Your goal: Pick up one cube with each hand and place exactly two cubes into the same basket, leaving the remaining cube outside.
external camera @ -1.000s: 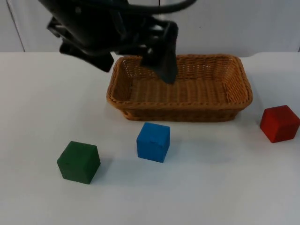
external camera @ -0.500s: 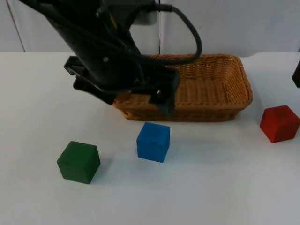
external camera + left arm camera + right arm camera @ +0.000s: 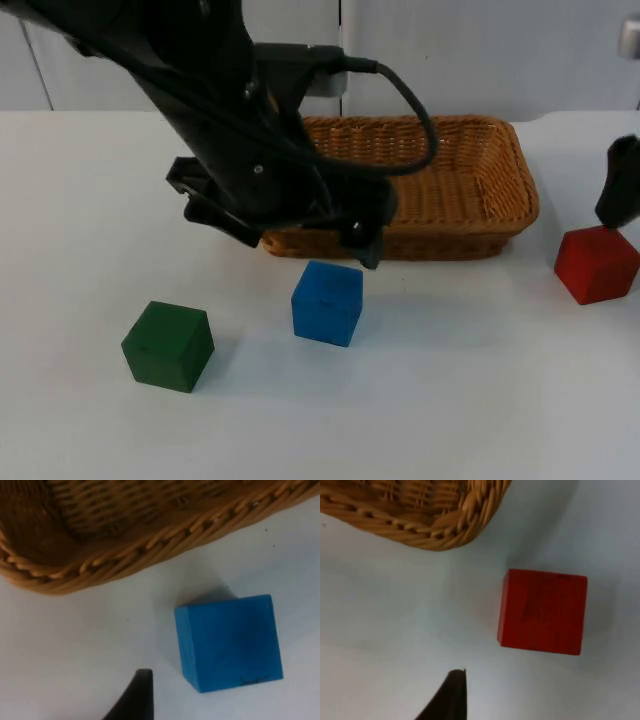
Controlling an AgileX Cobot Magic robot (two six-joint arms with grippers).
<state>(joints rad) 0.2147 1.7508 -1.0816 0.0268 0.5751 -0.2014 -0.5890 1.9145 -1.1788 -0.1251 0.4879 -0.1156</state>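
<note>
- Now the left claw [image 3: 368, 245] hangs at the woven wicker basket's [image 3: 480, 195] front rim, just above the blue wooden cube [image 3: 327, 302]; it is open.
- Right claw [image 3: 618, 200] hovers just over the red wooden cube [image 3: 597, 263], right of the basket; it is likewise open.
- Green wooden cube [image 3: 168, 345] sits on the white table [image 3: 450, 400], well left of the basket.

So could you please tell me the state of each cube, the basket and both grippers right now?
Blue cube: on the table, outside the basket, ungrasped.
Red cube: on the table, right of the basket, ungrasped.
Green cube: on the table, far from both grippers.
Basket: upright, no cubes in it.
Left gripper: just above the blue cube.
Right gripper: just above the red cube.
</note>
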